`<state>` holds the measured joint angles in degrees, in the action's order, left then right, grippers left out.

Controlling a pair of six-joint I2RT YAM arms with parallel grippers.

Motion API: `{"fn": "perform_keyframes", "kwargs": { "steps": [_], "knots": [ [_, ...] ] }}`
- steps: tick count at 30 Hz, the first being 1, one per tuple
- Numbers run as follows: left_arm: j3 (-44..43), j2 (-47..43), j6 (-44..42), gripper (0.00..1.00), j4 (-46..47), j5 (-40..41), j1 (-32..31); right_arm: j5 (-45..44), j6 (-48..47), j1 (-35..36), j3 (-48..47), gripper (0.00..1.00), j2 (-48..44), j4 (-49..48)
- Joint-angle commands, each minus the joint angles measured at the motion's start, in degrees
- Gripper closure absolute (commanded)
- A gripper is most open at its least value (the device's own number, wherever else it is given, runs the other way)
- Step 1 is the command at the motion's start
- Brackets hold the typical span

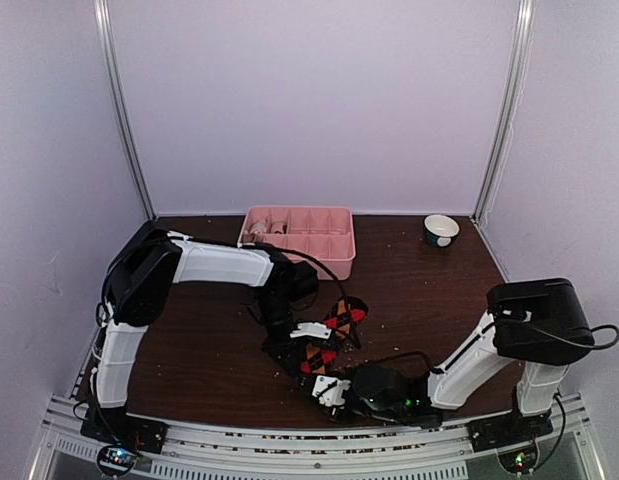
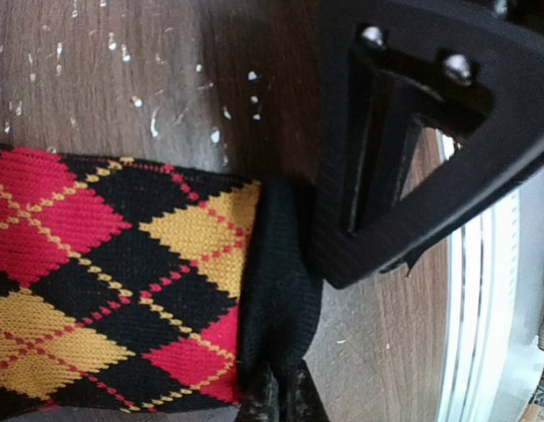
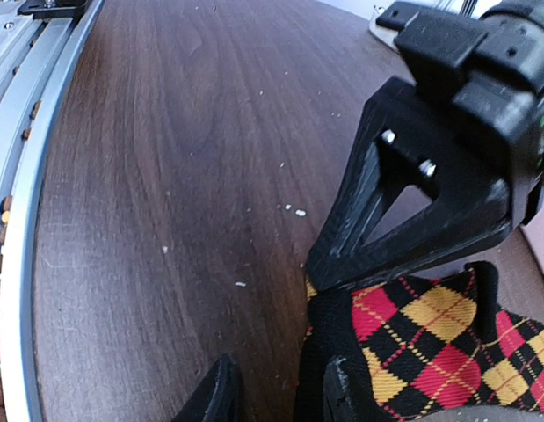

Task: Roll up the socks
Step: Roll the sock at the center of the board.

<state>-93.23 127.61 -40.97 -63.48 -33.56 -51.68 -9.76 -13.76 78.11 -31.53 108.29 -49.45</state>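
Black-and-red argyle sock (image 2: 105, 290): my left gripper (image 2: 276, 400) pinches its black cuff (image 2: 276, 281), anchoring it; my right gripper (image 3: 280, 396), jaws apart, sits alongside, probably to begin the roll.

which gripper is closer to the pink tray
Left. The left gripper pinches the sock mid-table, in front of the pink tray; the right gripper is further off, by the table's near edge.
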Motion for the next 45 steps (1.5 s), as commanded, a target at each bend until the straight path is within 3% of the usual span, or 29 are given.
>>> {"fn": "perform_keyframes", "kwargs": {
  "steps": [1,11,16,20,24,30,33,34,37,38,39,45],
  "knots": [
    [-0.4,1.5,-0.3,1.00,-0.7,1.0,0.4,1.3,0.9,-1.0,-0.7,0.68,1.4,0.9],
    [0.6,0.7,-0.9,1.00,-0.9,0.7,0.4,2.7,3.7,-3.1,-0.7,0.74,2.5,1.7],
    [1.0,0.2,-1.4,1.00,-0.9,0.3,0.4,5.2,6.2,-4.8,-0.9,0.86,2.9,3.2],
    [1.6,-1.0,-1.7,1.00,-0.1,-0.1,0.4,7.4,7.7,-5.7,-0.5,0.88,2.9,3.5],
    [1.8,-1.0,-1.8,1.00,0.0,0.3,0.4,10.0,9.2,-6.5,-1.6,1.00,3.2,5.7],
    [6.3,-5.1,-0.9,0.96,5.0,1.4,0.6,16.6,13.9,-8.2,-0.2,1.00,2.0,5.8],
    [7.2,-6.0,-1.3,0.99,5.4,1.8,0.7,19.2,14.8,-8.2,0.4,1.00,0.9,5.8],
    [7.0,-5.8,-1.5,1.00,5.1,2.0,0.7,18.8,14.8,-8.2,0.9,0.95,0.3,5.2],
    [5.6,-4.0,-1.7,1.00,3.5,2.4,0.7,14.0,12.7,-7.4,3.6,0.55,-2.2,2.1],
    [5.3,-3.5,-1.5,1.00,3.2,2.5,0.7,11.8,11.4,-6.9,4.2,0.15,-3.2,1.6],
    [5.1,-3.2,-1.4,1.00,3.0,2.4,0.7,10.0,10.2,-6.4,4.4,0.02,-4.0,2.1],
    [4.8,-3.1,-1.4,1.00,3.0,2.4,0.8,0.8,6.1,-3.6,5.7,0.00,-7.6,5.9]
  ]
}}
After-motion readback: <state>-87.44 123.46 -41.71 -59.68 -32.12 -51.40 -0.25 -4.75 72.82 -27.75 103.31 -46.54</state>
